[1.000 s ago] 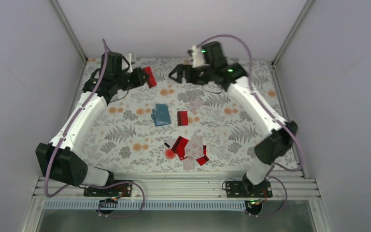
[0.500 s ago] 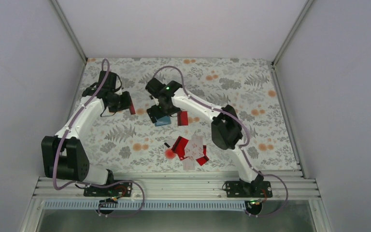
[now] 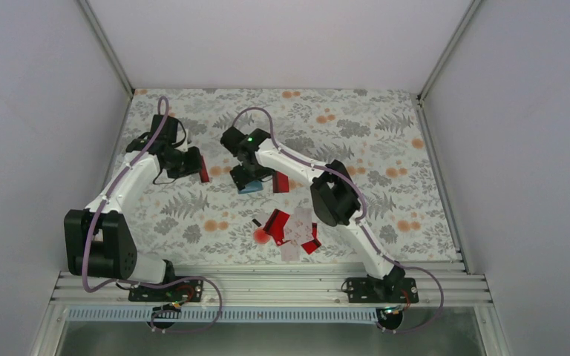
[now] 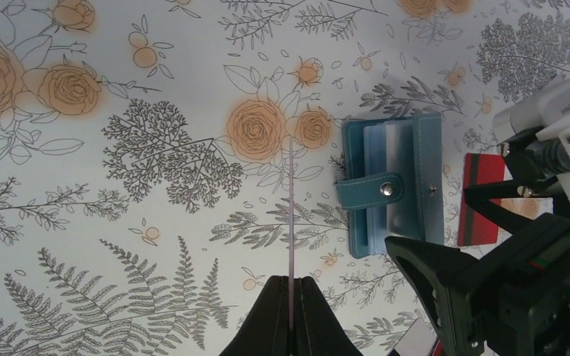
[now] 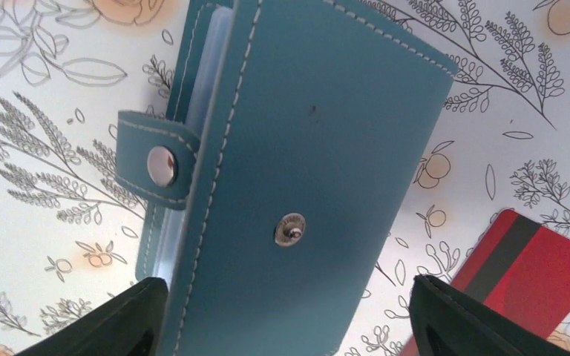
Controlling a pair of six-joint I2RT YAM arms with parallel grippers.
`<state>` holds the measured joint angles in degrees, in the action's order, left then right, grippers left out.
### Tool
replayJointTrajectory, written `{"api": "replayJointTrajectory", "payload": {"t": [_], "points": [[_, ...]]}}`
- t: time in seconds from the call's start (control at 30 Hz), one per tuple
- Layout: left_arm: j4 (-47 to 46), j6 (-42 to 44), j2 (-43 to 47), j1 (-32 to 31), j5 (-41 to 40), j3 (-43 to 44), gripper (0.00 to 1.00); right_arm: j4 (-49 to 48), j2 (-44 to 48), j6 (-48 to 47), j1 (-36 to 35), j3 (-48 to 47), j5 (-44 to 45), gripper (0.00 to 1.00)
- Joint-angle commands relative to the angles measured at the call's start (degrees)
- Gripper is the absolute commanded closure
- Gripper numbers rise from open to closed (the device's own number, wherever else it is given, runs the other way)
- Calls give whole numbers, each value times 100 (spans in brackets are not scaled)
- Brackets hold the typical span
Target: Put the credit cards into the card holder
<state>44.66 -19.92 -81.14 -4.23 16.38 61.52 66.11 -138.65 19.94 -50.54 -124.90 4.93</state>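
right gripper (image 5: 293, 319) has swung in over the card holder (image 5: 304, 170), jaws apart astride it. left gripper (image 4: 291, 297) clamped on a red card (image 4: 291, 215), just left of the holder. holder likely light and soft-skinned, strap unsnapped; pinch across its long edges.

The right fingers (image 5: 119, 326) straddle the card holder (image 4: 393, 193) from above; you cannot pass downward there. A loose red card (image 4: 482, 200) lies just beside the holder's right edge. A card pile (image 3: 293, 226) fills the near centre. Bare tabletop (image 4: 156, 222) lies open between the holder and the held card (image 4: 292, 222) clamped in the left fingers (image 4: 267, 330).
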Motion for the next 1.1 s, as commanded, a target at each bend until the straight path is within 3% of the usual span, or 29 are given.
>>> {"api": "replayJointTrajectory", "payload": {"t": [0.0, 0.2, 0.43, 0.63, 0.87, 1.07], "points": [[-76, 155, 129, 54, 192, 49, 97, -159, -170, -2, 46, -245, 131, 22], [-136, 147, 168, 54, 381, -27, 98, -248, -306, 1, 122, -201, 117, 33], [-256, 101, 188, 54, 514, -44, 98, -430, -295, -33, 124, 0, -193, 24], [-339, 63, 205, 46, 596, -100, 98, -575, -272, -76, 139, 294, -200, 34], [-640, 197, 246, 45, 1025, -309, 98, -579, -204, -18, 212, 413, -220, 53], [-1193, 331, 151, 4, 1831, -441, 98, -1198, 450, 305, 607, 1064, -1278, 62]]}}
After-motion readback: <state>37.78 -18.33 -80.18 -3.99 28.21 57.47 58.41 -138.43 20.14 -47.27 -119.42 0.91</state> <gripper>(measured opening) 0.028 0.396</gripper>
